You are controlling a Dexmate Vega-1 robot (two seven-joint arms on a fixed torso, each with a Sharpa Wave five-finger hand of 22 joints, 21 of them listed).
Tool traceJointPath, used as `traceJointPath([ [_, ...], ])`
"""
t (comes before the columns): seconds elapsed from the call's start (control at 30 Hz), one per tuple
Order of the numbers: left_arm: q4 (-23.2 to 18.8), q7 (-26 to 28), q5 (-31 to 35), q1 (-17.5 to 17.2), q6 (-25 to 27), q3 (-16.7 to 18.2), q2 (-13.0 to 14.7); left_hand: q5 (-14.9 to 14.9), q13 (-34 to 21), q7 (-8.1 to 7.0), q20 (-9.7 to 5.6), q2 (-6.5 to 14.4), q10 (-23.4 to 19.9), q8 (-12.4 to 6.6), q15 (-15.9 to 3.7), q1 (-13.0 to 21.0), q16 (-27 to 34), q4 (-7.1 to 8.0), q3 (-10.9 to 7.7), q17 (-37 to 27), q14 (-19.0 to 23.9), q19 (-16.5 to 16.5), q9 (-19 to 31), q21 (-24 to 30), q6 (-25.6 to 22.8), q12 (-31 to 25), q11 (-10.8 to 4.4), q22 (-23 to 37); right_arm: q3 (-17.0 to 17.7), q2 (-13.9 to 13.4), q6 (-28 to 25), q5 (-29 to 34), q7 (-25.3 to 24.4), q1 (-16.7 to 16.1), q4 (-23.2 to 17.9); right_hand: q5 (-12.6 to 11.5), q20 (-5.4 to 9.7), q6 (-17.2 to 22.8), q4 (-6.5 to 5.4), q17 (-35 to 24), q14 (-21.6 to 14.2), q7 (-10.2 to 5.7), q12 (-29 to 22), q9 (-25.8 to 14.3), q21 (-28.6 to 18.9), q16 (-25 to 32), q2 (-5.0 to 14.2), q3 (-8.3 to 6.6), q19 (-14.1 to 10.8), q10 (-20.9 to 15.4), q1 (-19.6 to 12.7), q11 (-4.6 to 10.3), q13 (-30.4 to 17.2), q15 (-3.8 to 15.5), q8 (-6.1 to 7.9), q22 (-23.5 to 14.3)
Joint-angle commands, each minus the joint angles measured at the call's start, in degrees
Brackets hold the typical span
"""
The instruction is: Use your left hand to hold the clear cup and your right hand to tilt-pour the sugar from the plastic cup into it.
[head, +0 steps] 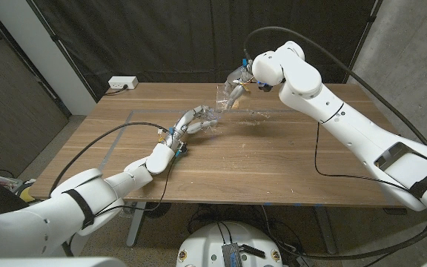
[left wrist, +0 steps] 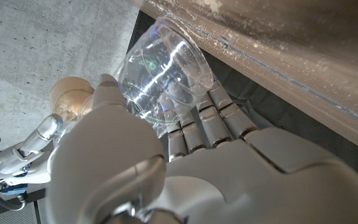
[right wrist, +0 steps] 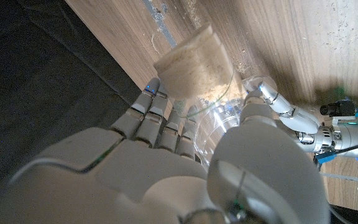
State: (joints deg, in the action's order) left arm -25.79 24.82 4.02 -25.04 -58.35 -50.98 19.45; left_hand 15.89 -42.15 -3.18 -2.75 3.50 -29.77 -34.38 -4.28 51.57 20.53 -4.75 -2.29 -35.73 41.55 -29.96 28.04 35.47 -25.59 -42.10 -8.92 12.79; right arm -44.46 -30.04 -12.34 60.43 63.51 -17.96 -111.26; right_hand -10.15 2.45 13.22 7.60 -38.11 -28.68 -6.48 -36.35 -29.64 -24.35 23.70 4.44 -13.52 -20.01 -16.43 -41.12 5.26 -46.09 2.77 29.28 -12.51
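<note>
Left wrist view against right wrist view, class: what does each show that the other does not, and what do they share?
Left wrist view alone: the left hand gripping the clear cup, its inside looking empty, against a concrete wall. Right wrist view alone: the right hand holding the plastic cup, tilted, with sugar packed at its upper end. Both share the wooden table and a glimpse of the other arm's hand.

even overhead light, glare streaks on the clear cup point(left wrist: 164, 81), near fingers point(right wrist: 160, 127) softly blurred.
</note>
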Motion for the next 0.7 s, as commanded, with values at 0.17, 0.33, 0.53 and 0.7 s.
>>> traceJointPath([
  [0.17, 4.5, -1.4, -1.9, 1.8, 0.4, -1.8, -3.3, 0.0, -0.2, 0.11, -3.97, 0.2, -0.6, -0.53, -7.16, 0.7, -0.5, -0.19, 0.55, -0.3, 0.6, 0.2, 0.4, 0.5, -0.5, 0.0, 0.03, 0.0, 0.0, -0.3, 1.9, -0.3, 1.2, 2.2, 1.9, 0.0, -0.04, 1.9, -0.15, -0.2, -0.4, -1.36, 0.0, -0.1, 0.0, -0.2, 0.86, -0.39, -0.2, -0.7, -0.1, 0.14, -0.3, 10.45, 0.33, -0.1],
  [0.33, 4.5, 0.5, -1.9, 1.5, -1.5, -2.5, -3.5, -0.1, -0.2, 0.11, -3.93, 0.2, -0.7, -0.63, -7.16, 0.6, -0.5, -0.07, 0.70, -0.4, 0.9, 0.3, 0.4, 0.5, -0.7, 0.0, 0.10, 0.0, -0.5, 0.1, 1.5, 0.8, 0.8, 1.8, 2.2, 0.0, -0.06, 2.1, -0.17, -0.3, -0.4, -1.41, 0.0, -0.1, 0.0, -0.2, 0.92, -0.41, -0.2, -0.6, 0.0, 0.20, -0.4, 10.44, 0.39, -0.1],
  [0.53, 4.4, 2.6, -1.2, 1.0, -4.1, -3.5, -3.1, -0.2, -0.2, -0.06, -4.02, 0.2, -0.8, -0.69, -7.17, 0.4, -0.5, 0.07, 0.94, -0.5, 1.0, 0.2, 0.4, 0.7, -0.8, 0.0, 0.06, 0.0, -2.0, 1.5, 1.1, 2.9, 1.3, 2.1, 2.8, 0.0, -0.06, 2.3, -0.21, -0.4, -0.5, -1.32, 0.1, -0.1, 0.1, -0.3, 1.00, -0.43, -0.1, -0.8, 0.1, 0.21, -0.5, 10.46, 0.43, 0.0],
  [0.7, 4.2, 4.9, -0.1, 0.4, -6.1, -4.1, -2.3, -0.2, -0.2, -0.06, -4.02, 0.3, -0.9, -0.77, -7.26, 0.4, -0.6, 0.16, 1.08, -0.6, 1.0, 0.2, 0.3, 0.8, -1.1, 0.0, -0.11, 0.0, -2.8, 2.5, 1.2, 4.3, 2.5, 2.5, 2.8, 0.0, -0.10, 2.4, -0.16, -0.5, -0.5, -1.24, 0.1, -0.1, 0.1, -0.3, 0.95, -0.43, 0.0, -0.9, 0.2, 0.15, -0.5, 10.44, 0.45, 0.0],
])
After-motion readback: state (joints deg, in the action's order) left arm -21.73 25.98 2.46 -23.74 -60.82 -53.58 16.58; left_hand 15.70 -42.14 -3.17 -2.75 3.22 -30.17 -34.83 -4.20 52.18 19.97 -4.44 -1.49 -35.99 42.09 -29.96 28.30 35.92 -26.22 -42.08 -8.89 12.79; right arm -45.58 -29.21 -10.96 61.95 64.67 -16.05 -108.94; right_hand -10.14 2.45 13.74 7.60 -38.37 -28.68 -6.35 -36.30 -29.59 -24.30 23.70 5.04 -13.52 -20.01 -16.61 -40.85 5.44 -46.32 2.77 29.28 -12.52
